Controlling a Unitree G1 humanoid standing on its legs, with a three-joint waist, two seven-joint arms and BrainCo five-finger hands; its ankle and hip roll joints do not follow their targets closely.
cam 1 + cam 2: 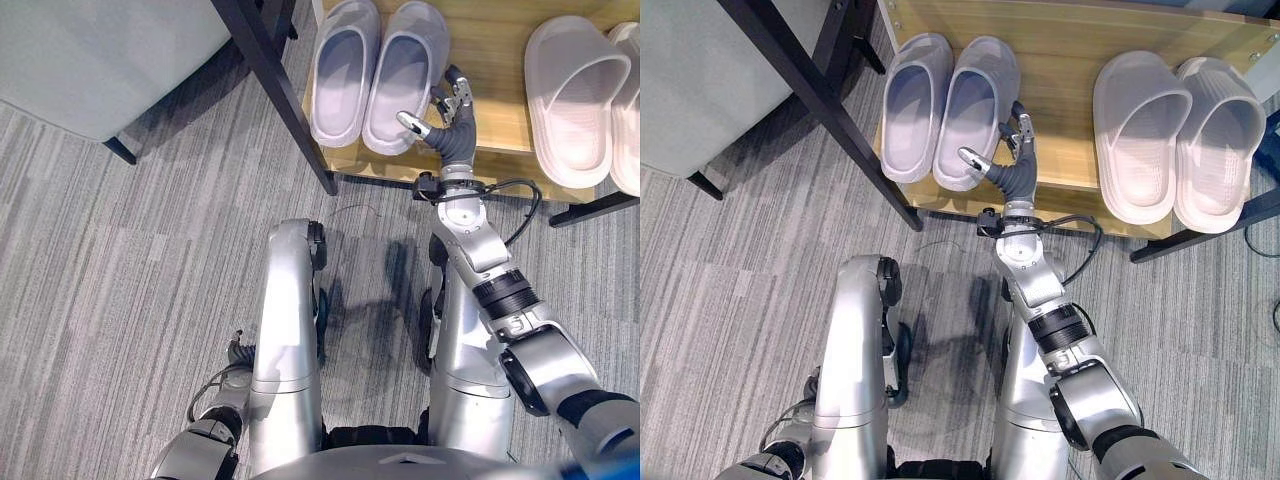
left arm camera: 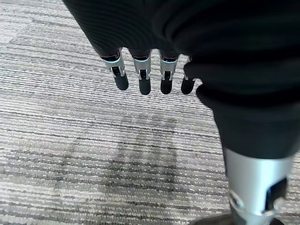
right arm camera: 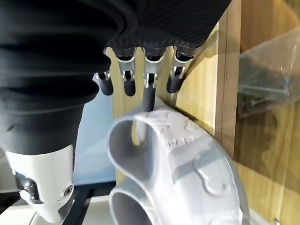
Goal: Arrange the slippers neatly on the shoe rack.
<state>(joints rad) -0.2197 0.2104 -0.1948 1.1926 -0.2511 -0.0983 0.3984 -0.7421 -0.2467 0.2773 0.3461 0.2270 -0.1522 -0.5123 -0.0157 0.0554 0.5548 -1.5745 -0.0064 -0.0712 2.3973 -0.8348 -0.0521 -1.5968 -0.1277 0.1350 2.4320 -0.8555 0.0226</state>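
- The right hand (image 1: 1008,160) reaches over the front edge of the shoe rack (image 1: 1070,150), beside the grey slippers (image 1: 945,110). Its fingers are loose and spread, gripping nothing; one fingertip (image 3: 148,101) seems to touch the nearer slipper's rim, probably to nudge it straight.
- The grey pair sits side by side at the rack's left end, toes inward.
- The white slippers (image 1: 1175,135) lie paired at the right end, well apart from the hand.
- The rack holds just these two pairs, so the task looks nearly finished.
- The left hand (image 2: 145,75) hangs over the carpet (image 1: 120,280), fingers straight, empty.
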